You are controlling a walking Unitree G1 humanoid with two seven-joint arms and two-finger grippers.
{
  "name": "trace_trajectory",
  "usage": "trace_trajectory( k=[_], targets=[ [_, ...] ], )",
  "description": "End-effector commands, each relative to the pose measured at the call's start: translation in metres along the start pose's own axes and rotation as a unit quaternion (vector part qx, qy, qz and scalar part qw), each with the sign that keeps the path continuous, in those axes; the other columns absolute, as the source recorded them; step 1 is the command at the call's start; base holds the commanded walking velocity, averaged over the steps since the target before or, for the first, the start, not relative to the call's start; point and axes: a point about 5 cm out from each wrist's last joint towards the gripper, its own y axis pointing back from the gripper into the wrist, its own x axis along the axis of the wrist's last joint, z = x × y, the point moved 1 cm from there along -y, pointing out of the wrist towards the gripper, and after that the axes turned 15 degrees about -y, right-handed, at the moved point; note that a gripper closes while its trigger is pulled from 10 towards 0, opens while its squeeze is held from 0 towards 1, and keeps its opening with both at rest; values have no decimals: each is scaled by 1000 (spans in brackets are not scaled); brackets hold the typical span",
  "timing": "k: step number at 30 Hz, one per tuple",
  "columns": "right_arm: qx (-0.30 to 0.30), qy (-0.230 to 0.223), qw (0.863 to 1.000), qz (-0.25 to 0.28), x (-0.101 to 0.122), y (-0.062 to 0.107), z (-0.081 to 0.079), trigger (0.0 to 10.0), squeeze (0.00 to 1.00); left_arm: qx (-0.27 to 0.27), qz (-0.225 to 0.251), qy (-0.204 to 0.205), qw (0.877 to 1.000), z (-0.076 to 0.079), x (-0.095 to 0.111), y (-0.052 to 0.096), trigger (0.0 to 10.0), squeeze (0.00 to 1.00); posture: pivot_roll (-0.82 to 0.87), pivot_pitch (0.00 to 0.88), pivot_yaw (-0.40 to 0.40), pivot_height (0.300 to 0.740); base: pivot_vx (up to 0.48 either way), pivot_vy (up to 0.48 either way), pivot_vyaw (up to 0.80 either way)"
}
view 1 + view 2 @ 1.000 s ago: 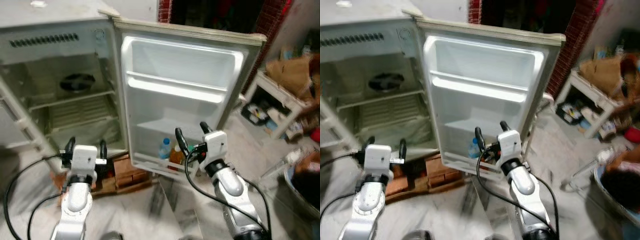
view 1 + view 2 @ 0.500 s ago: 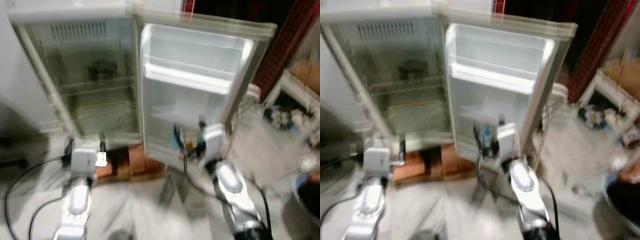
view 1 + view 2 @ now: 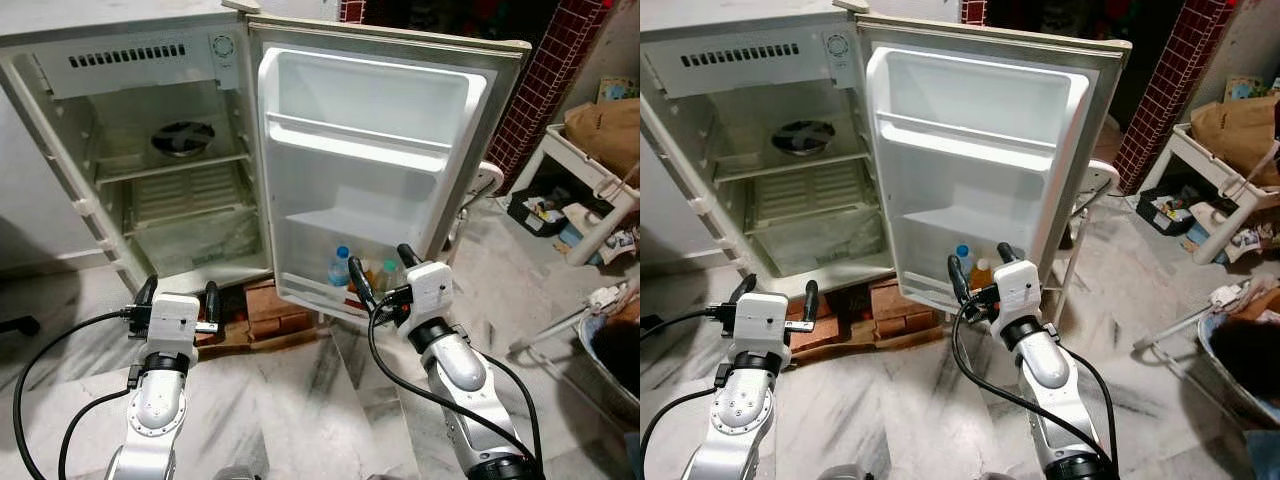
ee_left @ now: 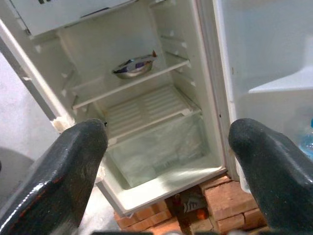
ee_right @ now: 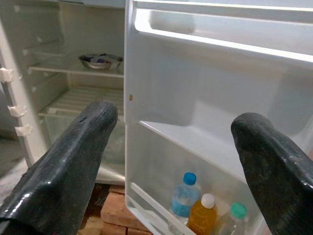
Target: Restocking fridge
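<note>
A small fridge (image 3: 160,150) is being kept wide open on a stack of bricks (image 3: 262,318), its door (image 3: 370,170) swung out to the right. Three bottles are being stored in the lowest door shelf: a blue-capped water bottle (image 5: 183,199), an orange-filled bottle (image 5: 203,215) and a green-capped bottle (image 5: 230,218). A metal bowl (image 4: 131,67) is being kept on an inner shelf. The left gripper (image 3: 178,296) is being held before the cabinet, fingers spread wide and empty. The right gripper (image 3: 380,272) is being held before the bottles, likewise spread and empty.
</note>
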Motion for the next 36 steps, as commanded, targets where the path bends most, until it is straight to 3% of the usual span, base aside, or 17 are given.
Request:
trace_trajectory(
  k=[1,14,29,36],
  targets=[
    [4,3,1000,6,4,-2,0,10000,0,0,1,-3,1000,-1,1,-1,10000,0,25,0,-9,740,0,0,0],
    [4,3,1000,5,3,-2,0,10000,0,-1,1,-3,1000,0,0,-1,10000,0,25,0,-9,740,0,0,0],
    [0,12,1000,5,3,-2,11,10000,0,-8,-1,0,1000,-1,-1,-3,10000,0,22,0,-10,740,0,-480,0],
    [-2,18,1000,5,3,-2,14,10000,0,7,-3,-9,1000,-9,0,-4,10000,0,31,7,-7,740,0,-455,0]
  ],
)
